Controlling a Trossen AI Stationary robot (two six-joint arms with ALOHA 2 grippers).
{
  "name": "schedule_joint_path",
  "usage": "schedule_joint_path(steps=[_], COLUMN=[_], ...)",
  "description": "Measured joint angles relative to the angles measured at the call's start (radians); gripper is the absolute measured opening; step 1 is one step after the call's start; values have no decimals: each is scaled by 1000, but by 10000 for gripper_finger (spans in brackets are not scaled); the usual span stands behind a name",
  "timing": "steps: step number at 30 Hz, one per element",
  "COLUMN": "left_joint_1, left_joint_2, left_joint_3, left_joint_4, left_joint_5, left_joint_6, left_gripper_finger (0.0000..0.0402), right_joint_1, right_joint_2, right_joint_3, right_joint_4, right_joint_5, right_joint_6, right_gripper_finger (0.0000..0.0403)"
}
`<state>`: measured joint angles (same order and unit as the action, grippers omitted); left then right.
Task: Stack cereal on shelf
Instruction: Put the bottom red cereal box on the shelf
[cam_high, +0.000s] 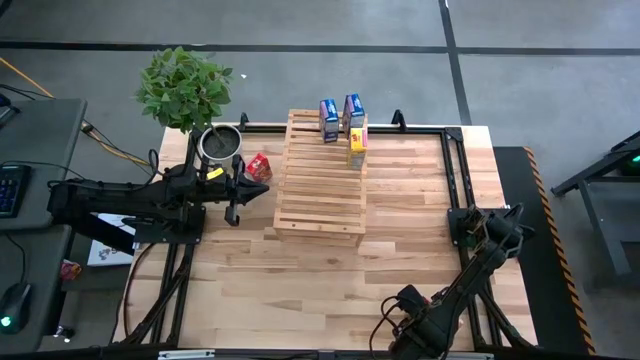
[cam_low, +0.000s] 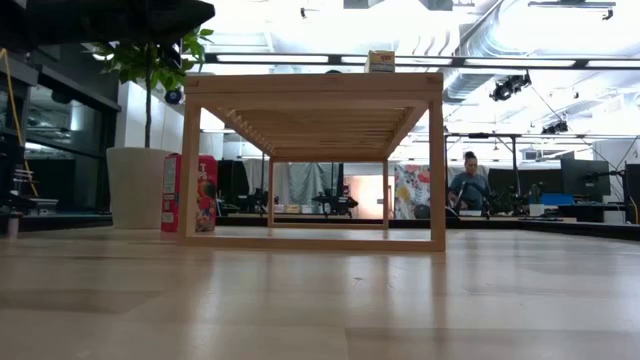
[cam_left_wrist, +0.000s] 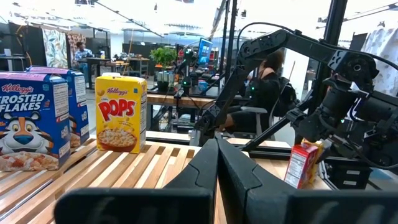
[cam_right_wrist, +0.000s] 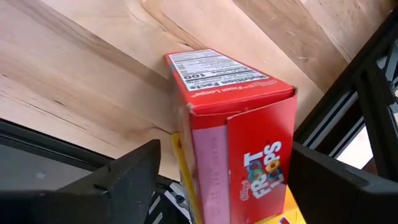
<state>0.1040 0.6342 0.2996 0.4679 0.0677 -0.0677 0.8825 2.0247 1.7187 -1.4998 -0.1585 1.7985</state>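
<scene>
My right gripper (cam_right_wrist: 229, 177) hung over the near right part of the plank tabletop (cam_high: 300, 285), its fingers spread wide to either side of a red cardboard Froot Loops box (cam_right_wrist: 239, 134). There was daylight between each dark finger and the box's flat glossy sides, so I had it bracketed, not gripped. A yellow box edge (cam_right_wrist: 177, 146) showed just behind it. I judged the wide stance was meant to clear the box's square corners before closing.

My left gripper (cam_left_wrist: 217, 158) was pinched closed on nothing, raised beside the left edge of the pale slatted wooden shelf (cam_high: 318, 190). A second red box (cam_high: 258, 167) stood on the table just beside it, next to a round metal pot (cam_high: 220, 143) and a leafy green plant (cam_high: 185, 85).

On the far end of the shelf's top stood three boxes upright, fronts out: two blue Frosted Flakes boxes (cam_left_wrist: 31, 121) close together and a yellow Corn Pops box (cam_left_wrist: 120, 113) alongside. The ridged slats gave their flat bases an even seat. By my count three were shelved, with the red ones not yet up.
</scene>
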Motion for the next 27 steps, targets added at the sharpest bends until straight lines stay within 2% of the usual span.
schedule_joint_path(steps=[12,21,24,27], left_joint_1=[0,0,0,0], left_joint_2=[0,0,0,0], left_joint_3=[0,0,0,0], left_joint_4=[0,0,0,0], left_joint_5=[0,0,0,0], left_joint_6=[0,0,14,18], left_gripper_finger=[0,0,0,0], right_joint_1=[0,-8,-21,-38], right_joint_2=[0,-24,-63,-91], right_joint_3=[0,0,28,111], right_joint_4=[-12,32,85,129], right_joint_5=[1,7,118,328], right_joint_6=[0,-52,-81,-172], right_gripper_finger=[193,186,186,186])
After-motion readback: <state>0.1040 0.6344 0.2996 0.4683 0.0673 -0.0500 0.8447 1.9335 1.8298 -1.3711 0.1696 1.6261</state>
